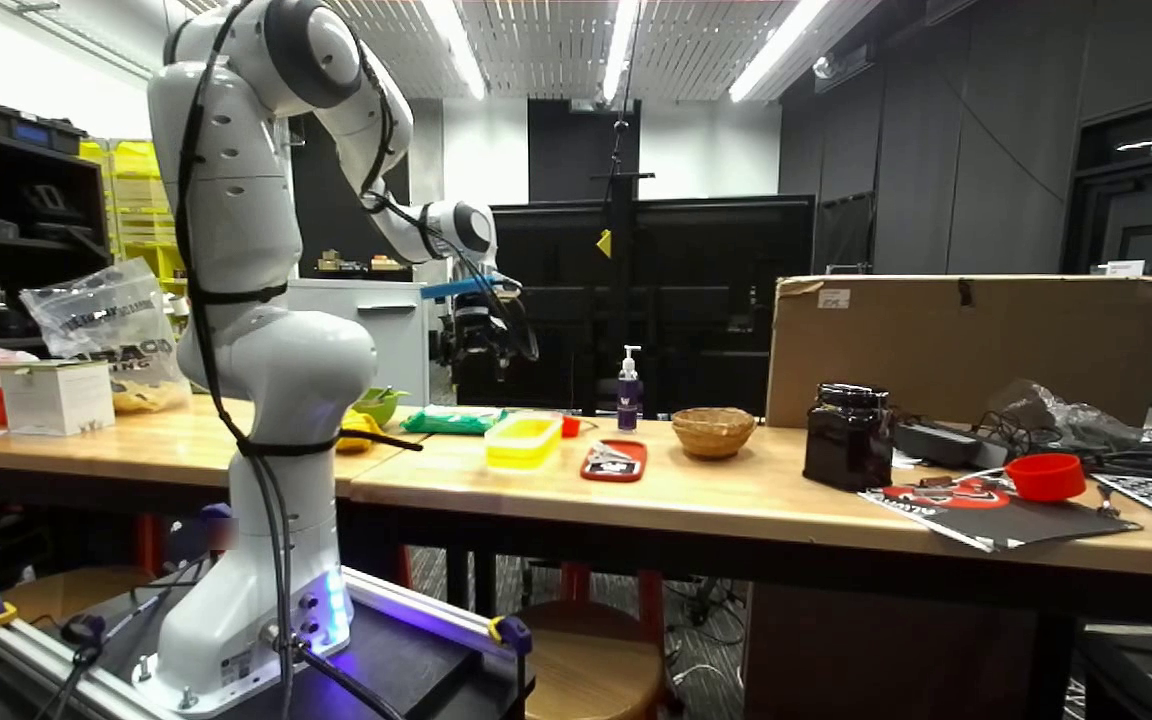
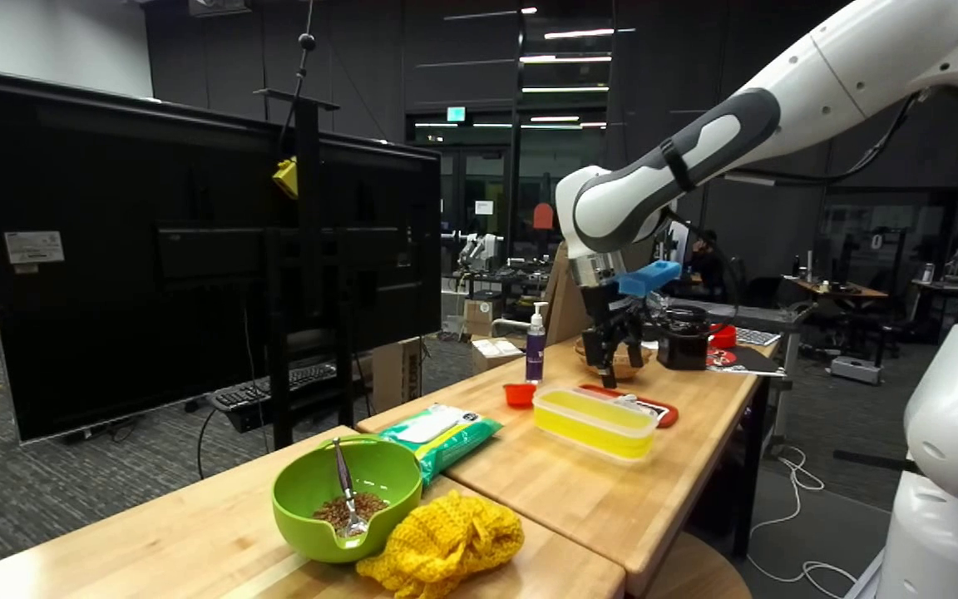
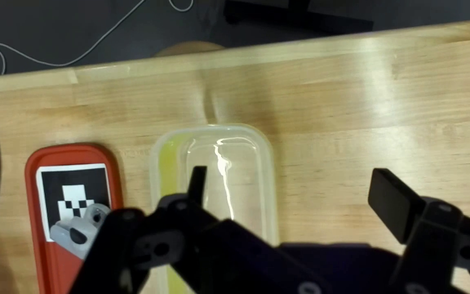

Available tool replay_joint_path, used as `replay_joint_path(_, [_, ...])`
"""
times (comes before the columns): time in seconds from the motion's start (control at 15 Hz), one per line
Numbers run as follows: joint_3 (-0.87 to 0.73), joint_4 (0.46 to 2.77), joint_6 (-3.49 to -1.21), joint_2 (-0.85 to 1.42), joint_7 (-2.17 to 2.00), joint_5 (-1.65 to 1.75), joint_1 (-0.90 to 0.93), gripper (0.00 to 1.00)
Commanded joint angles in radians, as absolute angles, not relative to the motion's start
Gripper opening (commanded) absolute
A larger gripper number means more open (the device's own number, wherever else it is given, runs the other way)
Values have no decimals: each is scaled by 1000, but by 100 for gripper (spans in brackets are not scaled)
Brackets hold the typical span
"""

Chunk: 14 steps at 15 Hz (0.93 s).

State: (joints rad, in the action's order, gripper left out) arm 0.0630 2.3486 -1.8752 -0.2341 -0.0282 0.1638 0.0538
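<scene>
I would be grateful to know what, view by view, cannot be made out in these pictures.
Translucent yellow rectangular container: lower part, wrist view, hidden by the black two-fingered gripper.
Red rounded rectangular tray: lower end, wrist view, cut off by the bottom edge.
Small grey object: lower right part, wrist view, behind the gripper.
Purple bottle with white pump: most label lettering, both exterior views, too small.
</scene>
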Motion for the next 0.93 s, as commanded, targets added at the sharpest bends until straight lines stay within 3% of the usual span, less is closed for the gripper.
replay_joint_path(0.0, [139, 2475, -1974, -341, -145, 167, 106, 100])
replay_joint_path(0.4, [253, 2559, -2129, -387, -248, 81, 213, 100])
replay_joint_path(0.87, [263, 2529, -2263, -318, -45, -131, 345, 100])
